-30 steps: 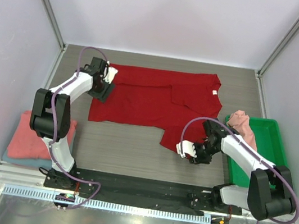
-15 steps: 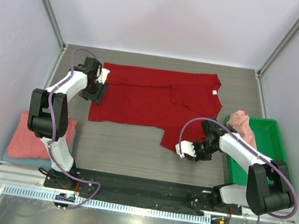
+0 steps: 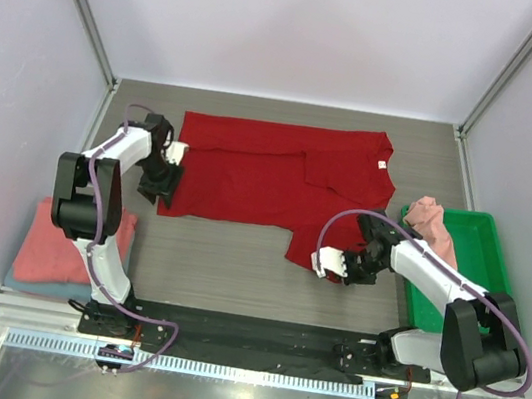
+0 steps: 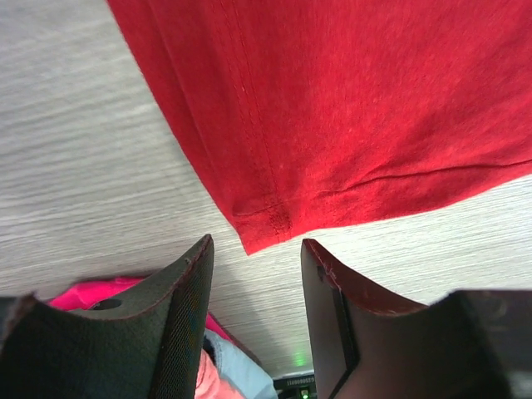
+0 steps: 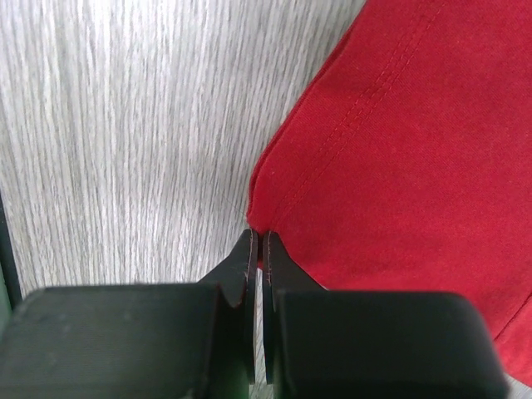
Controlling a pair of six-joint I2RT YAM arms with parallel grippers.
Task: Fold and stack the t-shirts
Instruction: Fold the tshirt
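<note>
A deep red t-shirt [image 3: 270, 175] lies spread on the table, its right part folded over. My left gripper [image 3: 160, 191] is open just above the table at the shirt's near left corner [image 4: 258, 237], which lies between and just ahead of the fingertips in the left wrist view. My right gripper [image 3: 325, 263] is shut, and its tips [image 5: 258, 237] pinch the rounded edge of the red shirt's near right flap [image 5: 391, 150]. A salmon-pink shirt [image 3: 72, 240] lies folded on a pale blue-grey one [image 3: 50, 287] at the near left. Another salmon-pink shirt [image 3: 432, 224] lies crumpled in the tray.
A bright green plastic tray [image 3: 474, 263] stands at the right edge of the table. Metal frame posts rise at both far corners. The black base rail [image 3: 245, 333] runs along the near edge.
My left gripper has moved down the shirt's left edge to the near left corner. My right gripper has stayed in place.
</note>
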